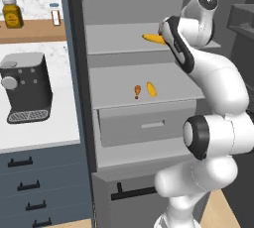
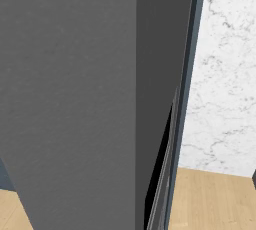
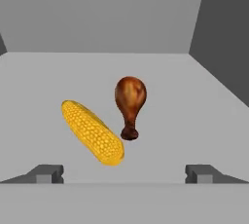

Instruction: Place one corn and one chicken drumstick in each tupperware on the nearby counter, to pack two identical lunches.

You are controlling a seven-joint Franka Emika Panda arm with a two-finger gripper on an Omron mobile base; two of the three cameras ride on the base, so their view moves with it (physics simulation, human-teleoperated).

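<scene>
Claw [image 3: 124,174] spread wide, empty, aimed into the open fridge at an upper shelf [image 3: 44,82]. Just ahead of the tips: a corn [image 3: 92,133] lying diagonal, a chicken drumstick [image 3: 130,102] close beside it, apparently not touching. In the left base view, a second drumstick [image 1: 137,91] and second cob [image 1: 151,89] sit on the lower shelf [image 1: 173,85]. Tabletop [image 1: 59,118] lies left, with a coffee machine [image 1: 25,88]. Step in hand: first pick. Next: advance, straddle one item, pinch.

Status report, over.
Gripper open, empty, facing a grey fridge shelf. Yellow corn cob beside reddish-brown chicken drumstick, apart. Nothing blocking the approach.
</scene>
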